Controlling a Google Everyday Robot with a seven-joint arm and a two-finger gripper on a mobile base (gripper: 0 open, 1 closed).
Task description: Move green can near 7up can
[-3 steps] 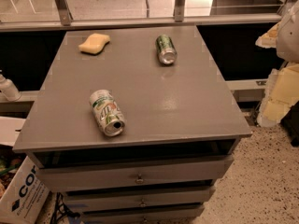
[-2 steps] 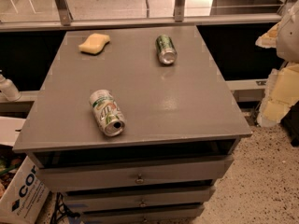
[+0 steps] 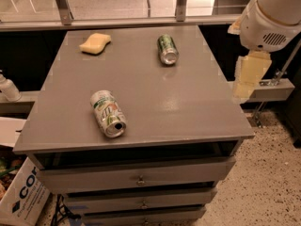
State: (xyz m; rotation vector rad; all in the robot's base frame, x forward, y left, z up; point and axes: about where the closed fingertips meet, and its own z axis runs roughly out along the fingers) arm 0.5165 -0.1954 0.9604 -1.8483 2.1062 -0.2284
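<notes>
A grey bench (image 3: 178,102) with a smooth flat top fills the middle of the camera view. The green can (image 3: 167,49) lies on its side at about 1 o'clock from the bench's centre, near the far edge. Its silver end faces the near side. The 7up can (image 3: 108,113) also lies on its side, at about 7 o'clock from the centre and close to the near edge. Its open mouth points toward the near side and slightly right. The two cans are well apart, the green one at roughly 1 o'clock from the 7up can. A yellow sponge (image 3: 95,43) lies flat at about 11 o'clock, near the far left corner and apart from both cans.

The claw (image 3: 248,76) hangs off the bench's right edge at about 3 o'clock, under the white rounded arm housing (image 3: 270,18), above the floor rather than above the top. It touches neither can, and both cans rest on the bench. The claw is fully parted.

Below the top are stacked drawers (image 3: 139,178) with small knobs. A cardboard box (image 3: 23,194) stands on the floor at 8 o'clock.
</notes>
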